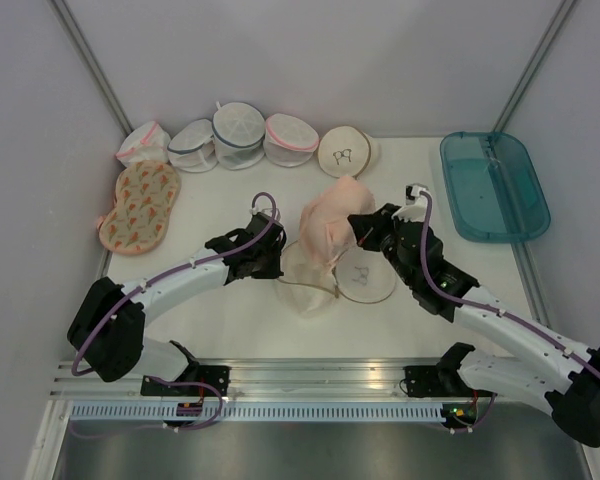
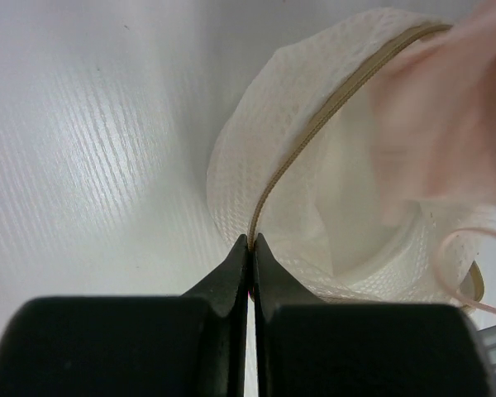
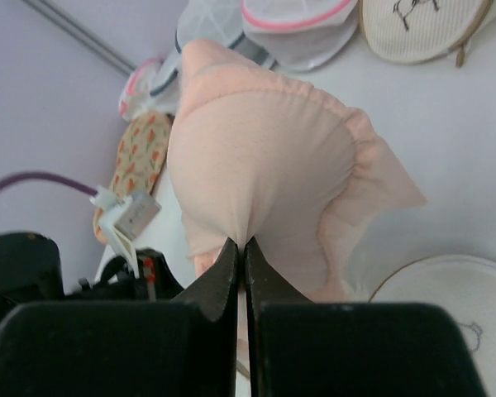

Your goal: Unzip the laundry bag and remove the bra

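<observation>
The cream laundry bag [image 1: 320, 285] lies open at mid-table, its flat half with the black bra outline [image 1: 365, 275] to the right. My left gripper [image 1: 278, 262] is shut on the bag's tan zip rim [image 2: 314, 124]; the fingertips [image 2: 250, 241] pinch it at the bag's left edge. My right gripper [image 1: 358, 228] is shut on the peach-pink bra [image 1: 330, 222] and holds it above the open bag. In the right wrist view the bra [image 3: 264, 157] bunches up from my closed gripper [image 3: 241, 245]. A thin bra string [image 2: 455, 248] hangs over the bag.
Along the back wall stand several white mesh bags [image 1: 240, 135] and a second cream bag with a bra outline [image 1: 346, 152]. A flat orange-patterned bag [image 1: 140, 205] lies at the left. A teal tray [image 1: 493, 185] sits at the right.
</observation>
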Tool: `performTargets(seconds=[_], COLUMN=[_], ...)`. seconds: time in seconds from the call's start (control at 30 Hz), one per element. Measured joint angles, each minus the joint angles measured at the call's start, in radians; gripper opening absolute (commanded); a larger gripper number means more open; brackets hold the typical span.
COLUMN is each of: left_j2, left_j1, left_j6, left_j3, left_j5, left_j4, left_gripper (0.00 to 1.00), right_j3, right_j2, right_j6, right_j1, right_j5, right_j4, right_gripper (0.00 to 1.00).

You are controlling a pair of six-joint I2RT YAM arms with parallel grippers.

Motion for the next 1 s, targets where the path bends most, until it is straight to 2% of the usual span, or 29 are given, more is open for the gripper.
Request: performTargets(seconds=[0.27,0.53,0.73,1.0], left_j2=[-0.006,-0.024,-0.029,-0.043], left_j1=[0.000,0.000,0.000,0.010], left_j6=[0.000,0.000,0.000,0.000], left_j3=[0.000,-0.001,-0.001,-0.001], left_j5=[0.000,0.000,0.000,0.000], left_j4=[0.000,0.000,-0.006,-0.024], left_gripper=[0.02,0.02,0.02,0.02], right_j3=[0.065,0.267,0.396,0.428], right_j2=[-0.049,-0.050,0.066,0.240], right_j6=[0.025,-0.008,-0.053,-0.071], right_j1=[-0.093,-0.254,-0.477,-0.779], right_j5=[0.065,0.271,0.347,0.362], right_j4=[-0.008,-0.124,-0.174,-0.219], right_gripper=[0.01,0.00,0.00,0.00])
